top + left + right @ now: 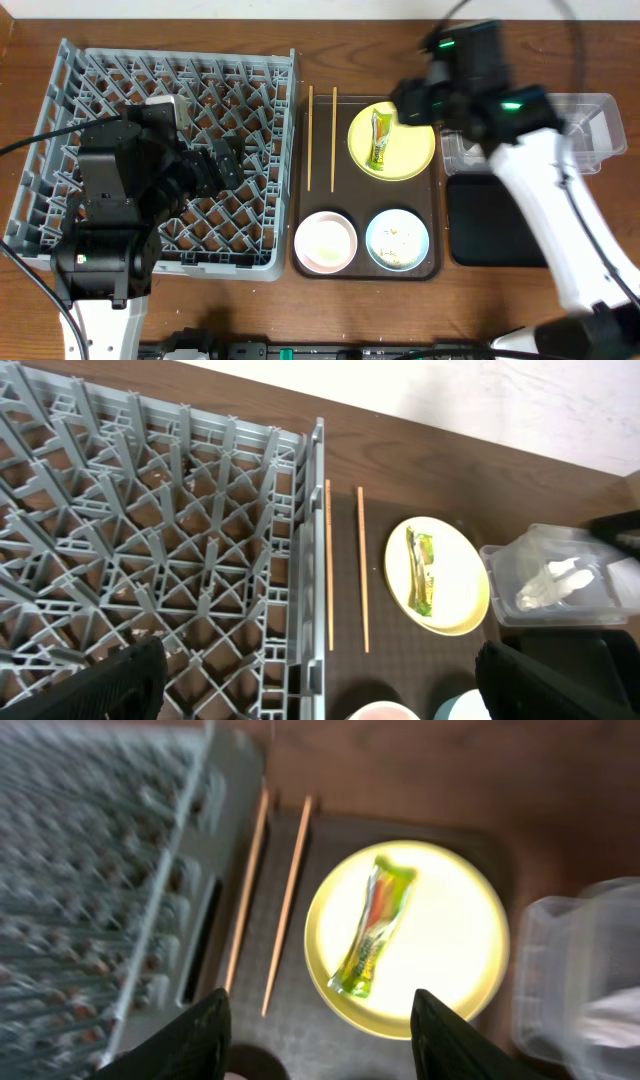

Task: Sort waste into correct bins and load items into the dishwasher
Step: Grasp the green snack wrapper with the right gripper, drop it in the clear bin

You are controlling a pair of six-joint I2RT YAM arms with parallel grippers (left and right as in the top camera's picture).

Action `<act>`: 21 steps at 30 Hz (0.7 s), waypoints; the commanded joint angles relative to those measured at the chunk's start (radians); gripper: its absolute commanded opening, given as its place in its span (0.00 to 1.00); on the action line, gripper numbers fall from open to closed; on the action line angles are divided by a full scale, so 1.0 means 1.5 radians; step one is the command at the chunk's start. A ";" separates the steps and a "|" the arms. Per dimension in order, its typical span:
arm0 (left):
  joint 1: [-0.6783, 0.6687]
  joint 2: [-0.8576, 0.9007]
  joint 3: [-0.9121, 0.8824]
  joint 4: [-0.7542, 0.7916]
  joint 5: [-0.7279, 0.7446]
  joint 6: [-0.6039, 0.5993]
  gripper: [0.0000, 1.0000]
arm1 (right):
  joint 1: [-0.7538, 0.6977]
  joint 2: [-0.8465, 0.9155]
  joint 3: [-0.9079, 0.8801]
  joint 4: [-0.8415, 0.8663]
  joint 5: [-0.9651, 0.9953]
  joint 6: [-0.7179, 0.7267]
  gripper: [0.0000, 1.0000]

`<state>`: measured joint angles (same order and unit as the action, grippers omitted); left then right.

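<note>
A green-and-yellow wrapper point(380, 140) point(375, 925) lies on the yellow plate point(410, 150) point(455, 935) at the back of the brown serving tray. My right gripper point(412, 98) point(320, 1045) hovers over the plate, open, with nothing between its fingers. Two chopsticks point(310, 135) point(288, 900) lie left of the plate. A pink bowl point(325, 242) and a blue bowl point(397, 240) holding whitish scraps sit at the tray's front. The clear tub point(592, 108) point(520, 560) holds a white napkin point(555, 582). My left gripper point(225, 165) point(325, 685) is open and empty over the grey dish rack point(60, 120) point(150, 510).
The brown serving tray point(345, 205) stands between the rack and the bins. The black tray point(495, 225) lies in front of the clear tub at the right. My right arm crosses over both bins.
</note>
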<state>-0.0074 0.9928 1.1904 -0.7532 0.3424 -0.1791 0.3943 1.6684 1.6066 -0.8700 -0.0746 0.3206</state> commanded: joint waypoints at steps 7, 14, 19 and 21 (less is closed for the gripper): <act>0.002 -0.005 0.017 0.001 -0.012 0.014 1.00 | 0.052 0.237 -0.034 0.094 0.092 0.099 0.47; 0.002 -0.005 0.017 -0.001 -0.012 0.014 1.00 | 0.038 0.334 -0.034 0.124 0.094 0.120 0.32; 0.002 -0.005 0.017 -0.001 -0.012 0.014 1.00 | 0.021 0.314 -0.032 0.106 0.086 0.121 0.01; 0.002 -0.005 0.017 -0.001 -0.012 0.014 1.00 | 0.011 0.284 -0.031 0.105 0.071 0.121 0.01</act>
<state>-0.0074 0.9924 1.1904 -0.7544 0.3336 -0.1783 0.4370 2.1521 1.5574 -0.7067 0.0528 0.4904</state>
